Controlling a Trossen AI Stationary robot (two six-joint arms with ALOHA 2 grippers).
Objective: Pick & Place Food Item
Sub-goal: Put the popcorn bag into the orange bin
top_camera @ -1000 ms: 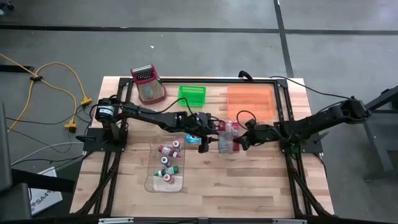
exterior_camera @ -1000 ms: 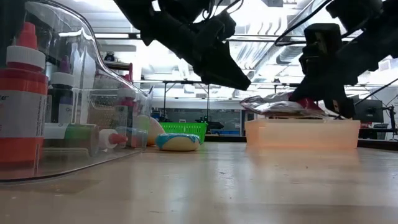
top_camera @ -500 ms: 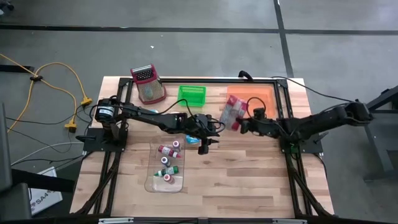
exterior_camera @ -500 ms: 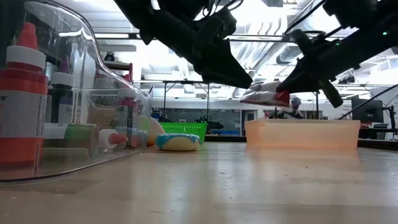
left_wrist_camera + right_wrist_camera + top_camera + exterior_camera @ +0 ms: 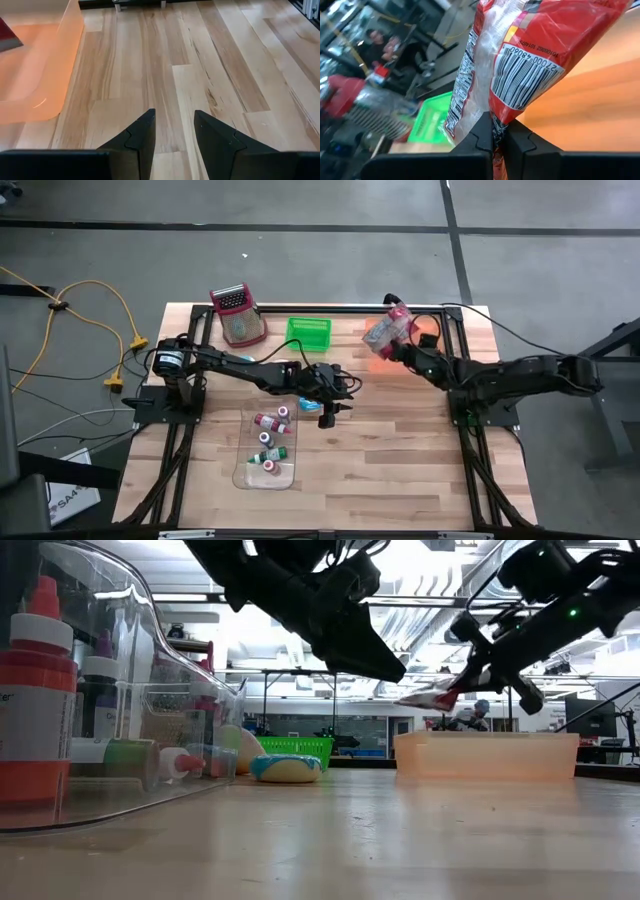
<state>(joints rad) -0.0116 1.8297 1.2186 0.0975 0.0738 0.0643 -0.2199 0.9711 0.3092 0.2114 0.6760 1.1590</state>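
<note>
**Snack packet aloft over the orange bin**

The red-and-clear crinkly plastic food packet with a barcode (image 5: 530, 65) looked light and limp to me — soft film, probably slippery, and its contents likely crushable. I judged a pinch on the flat sealed edge the safest hold, and that was where I had it: the right gripper (image 5: 495, 135) had its two dark fingers closed on the packet's lower edge, the bag standing out beyond the fingertips. From above, the packet (image 5: 388, 332) hung over the far-left corner of the translucent orange plastic bin (image 5: 432, 330), clear of its floor. The left gripper (image 5: 174, 130) hovered mid-table with a gap between its fingers, holding nothing — well apart from the packet.
</note>
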